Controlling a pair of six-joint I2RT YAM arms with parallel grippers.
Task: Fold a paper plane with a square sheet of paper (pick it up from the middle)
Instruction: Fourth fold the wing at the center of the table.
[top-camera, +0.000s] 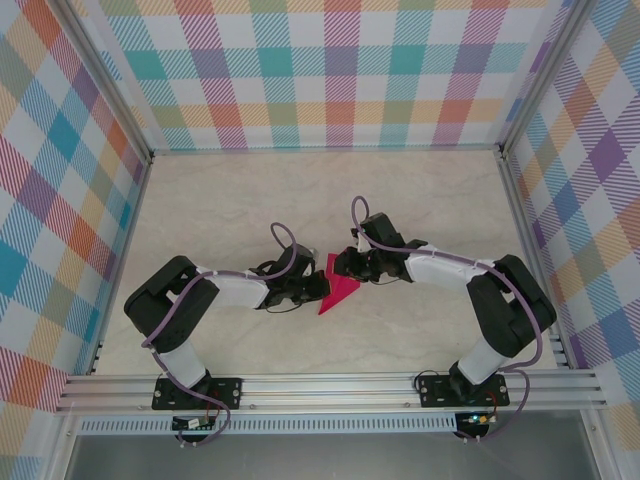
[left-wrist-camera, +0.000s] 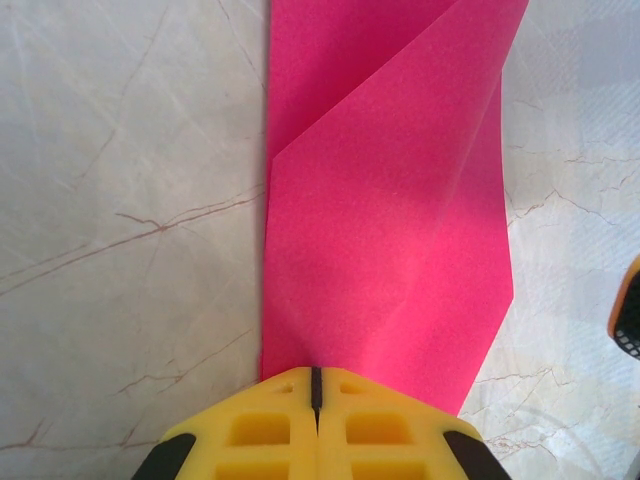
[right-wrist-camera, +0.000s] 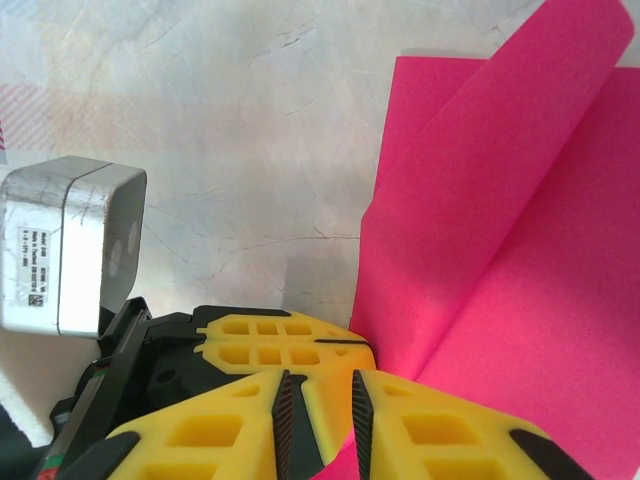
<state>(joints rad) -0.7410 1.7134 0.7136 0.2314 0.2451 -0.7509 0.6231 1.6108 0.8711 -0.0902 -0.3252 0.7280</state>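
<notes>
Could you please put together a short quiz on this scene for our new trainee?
1. True or false: the folded magenta-pink paper sheet lies on the cream marble-patterned table, between the two arms' tools.
2. The left tool has its jaws: A) wide open; B) shut together at the paper's edge; C) clamped on a pen.
3. Short answer: which tool shows a narrow gap between its yellow fingers?
Key: 1 true; 2 B; 3 the right tool.
</notes>
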